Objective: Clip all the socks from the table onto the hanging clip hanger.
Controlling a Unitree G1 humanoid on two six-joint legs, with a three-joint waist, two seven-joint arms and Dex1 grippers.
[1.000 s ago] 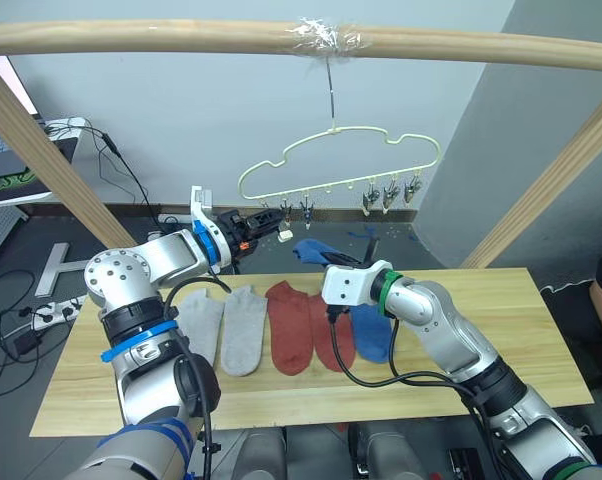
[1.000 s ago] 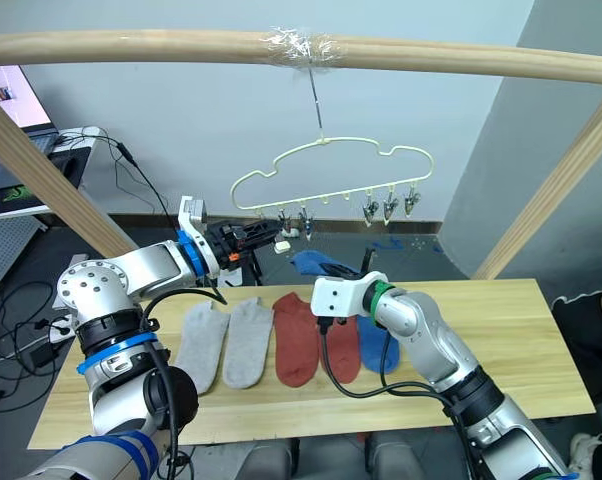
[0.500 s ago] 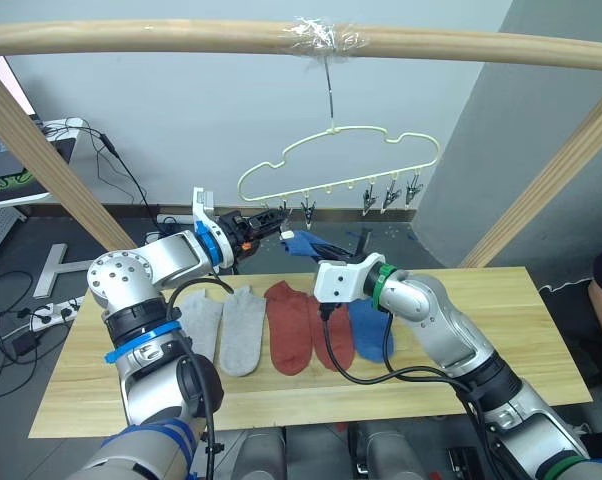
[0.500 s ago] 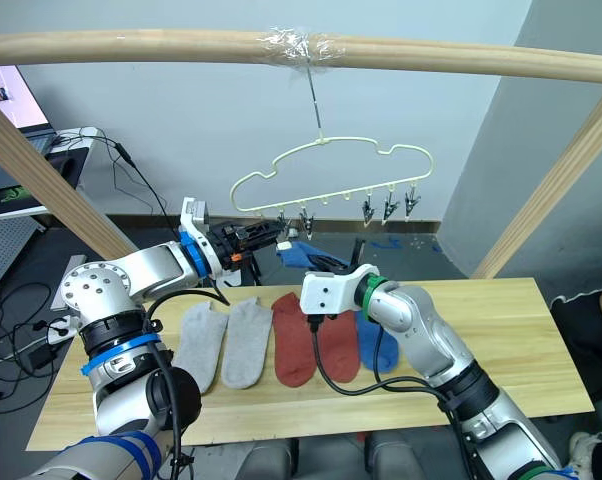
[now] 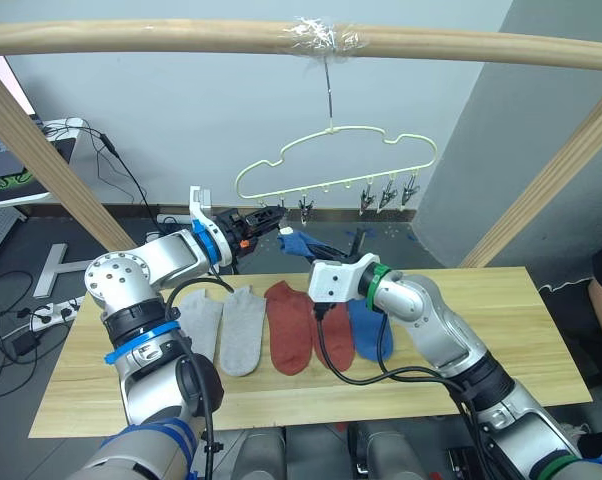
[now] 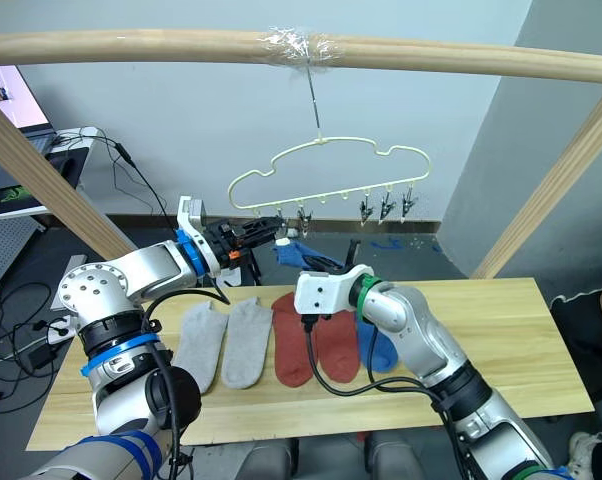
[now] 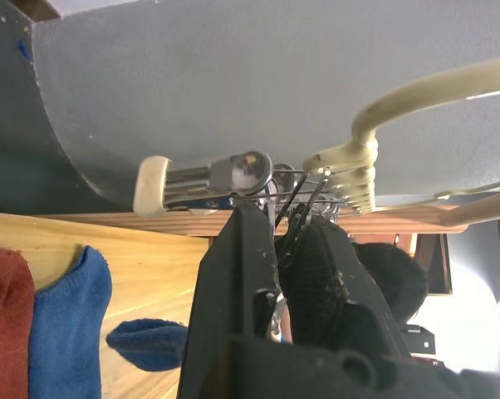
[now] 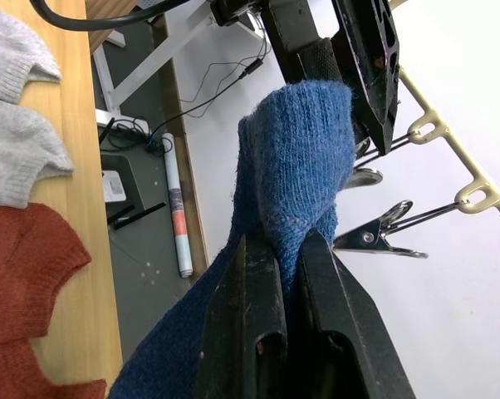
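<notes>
Blue knit ankle sock (image 8: 296,174) is up off the tabletop, centre of frame in the head views, pinched in the right gripper (image 8: 279,249); its black fingers are clamped tight on a fold near the cuff, w/ the free cuff end poking up toward the clips. Left gripper (image 7: 287,241) sits just left of it, fingers squeezed onto a small metal clip (image 7: 208,176) at the left end of the pale yellow-green cloud-shaped wire hanger (image 5: 331,150); can't tell if that clip is open yet.

Handling, my read: sock is light, soft, floppy, so it droops either side of the pinch & won't hold a shape. Best hold is close to the cuff edge, leaving a short stiff-ish tab to feed into the clip. Hanger dangles from a thin hook, so it'll prob swing if pushed.

Lower centre, on the light plank tabletop (image 5: 521,330): two grey socks (image 5: 224,325), two rust-red socks (image 5: 301,325), one more blue sock (image 5: 369,325), all flat in a row.
</notes>
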